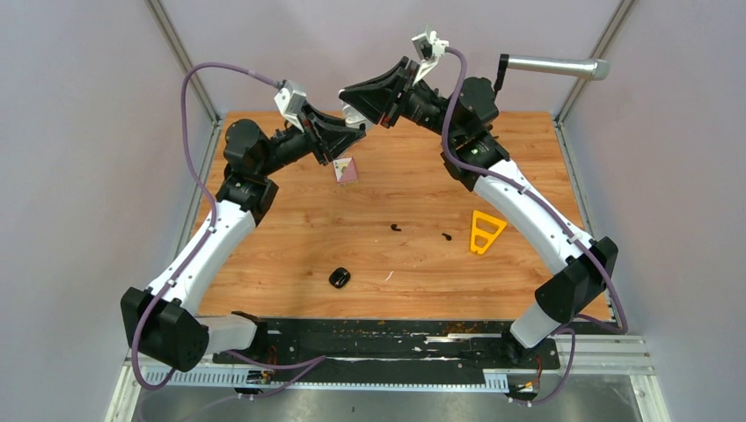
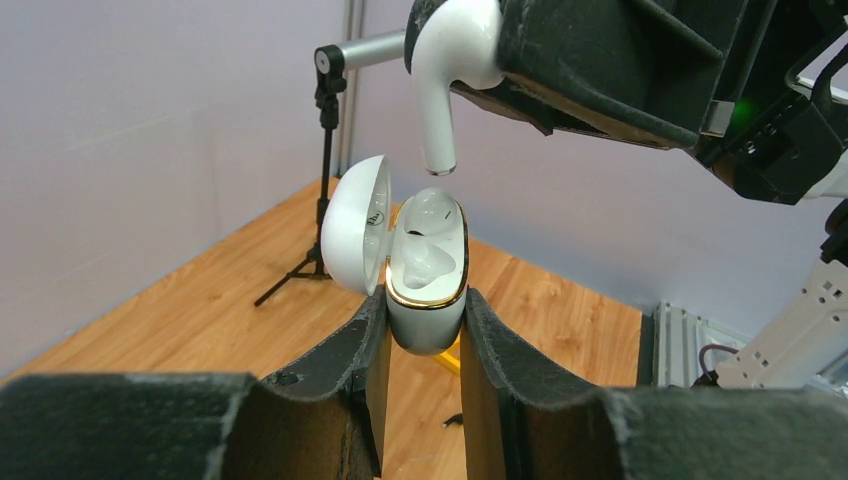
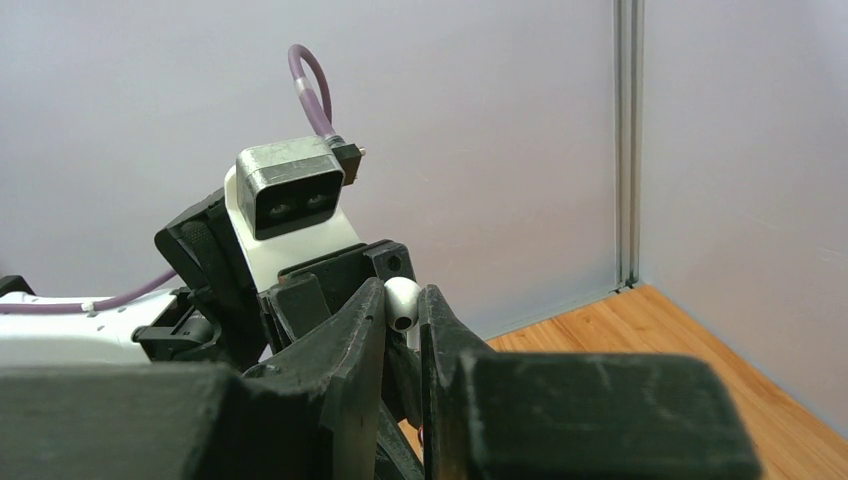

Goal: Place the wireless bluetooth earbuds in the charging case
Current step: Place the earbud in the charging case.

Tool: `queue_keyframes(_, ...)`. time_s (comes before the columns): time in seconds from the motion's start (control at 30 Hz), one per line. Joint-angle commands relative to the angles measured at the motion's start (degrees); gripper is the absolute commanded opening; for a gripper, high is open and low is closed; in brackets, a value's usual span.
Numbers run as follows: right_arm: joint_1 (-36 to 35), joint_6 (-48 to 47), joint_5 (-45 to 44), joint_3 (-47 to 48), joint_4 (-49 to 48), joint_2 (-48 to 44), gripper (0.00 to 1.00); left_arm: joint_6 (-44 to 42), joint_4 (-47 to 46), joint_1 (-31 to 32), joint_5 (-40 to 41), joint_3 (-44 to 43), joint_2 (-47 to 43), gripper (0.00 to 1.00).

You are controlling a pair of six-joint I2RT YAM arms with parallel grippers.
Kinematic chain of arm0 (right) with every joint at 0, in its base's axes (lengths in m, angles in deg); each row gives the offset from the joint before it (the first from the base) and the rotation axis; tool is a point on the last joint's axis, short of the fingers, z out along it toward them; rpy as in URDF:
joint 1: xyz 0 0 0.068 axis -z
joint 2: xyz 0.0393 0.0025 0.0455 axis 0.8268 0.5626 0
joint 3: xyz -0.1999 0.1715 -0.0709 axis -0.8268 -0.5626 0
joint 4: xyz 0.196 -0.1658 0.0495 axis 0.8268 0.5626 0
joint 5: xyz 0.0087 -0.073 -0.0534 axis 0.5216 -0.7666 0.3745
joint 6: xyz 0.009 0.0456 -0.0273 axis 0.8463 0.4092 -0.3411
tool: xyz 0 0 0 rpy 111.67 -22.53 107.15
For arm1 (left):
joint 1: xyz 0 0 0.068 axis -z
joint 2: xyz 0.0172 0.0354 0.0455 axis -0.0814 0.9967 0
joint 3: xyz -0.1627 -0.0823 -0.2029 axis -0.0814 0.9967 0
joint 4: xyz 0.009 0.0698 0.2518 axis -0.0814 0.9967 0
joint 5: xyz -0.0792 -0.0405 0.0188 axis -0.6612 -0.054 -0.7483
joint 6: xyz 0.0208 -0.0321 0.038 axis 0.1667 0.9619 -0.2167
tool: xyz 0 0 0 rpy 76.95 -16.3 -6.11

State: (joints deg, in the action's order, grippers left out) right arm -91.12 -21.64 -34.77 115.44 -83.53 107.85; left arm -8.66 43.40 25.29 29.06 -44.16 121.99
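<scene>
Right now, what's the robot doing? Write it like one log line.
left gripper: shut on charging case, lid open | right gripper: shut on white earbud, stem down above case

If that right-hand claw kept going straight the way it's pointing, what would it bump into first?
Probably the open white case in the left gripper. The white earbud pinched in the right gripper hangs stem-down just above its opening, so the stem would touch first, though depth is unclear.

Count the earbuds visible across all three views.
4. One white earbud in the right gripper; another white one apparently seated in the open case; two black ones on the table. Others may be hidden.
</scene>
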Motion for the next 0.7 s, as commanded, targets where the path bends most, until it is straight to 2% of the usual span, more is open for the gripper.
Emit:
queue_keyframes(0.0, -0.6, 1.1, -2.4, 0.1, -2.8, -0.8, 0.0, 1.2, -2.1, 0.2, 1.0, -2.2, -1.2, 0.0)
queue_keyframes(0.67, -1.3, -3.2, -3.9, -4.2, -2.8, -3.5, 0.0, 1.2, -1.1, 0.1, 2.1, -3.2, -1.9, 0.0)
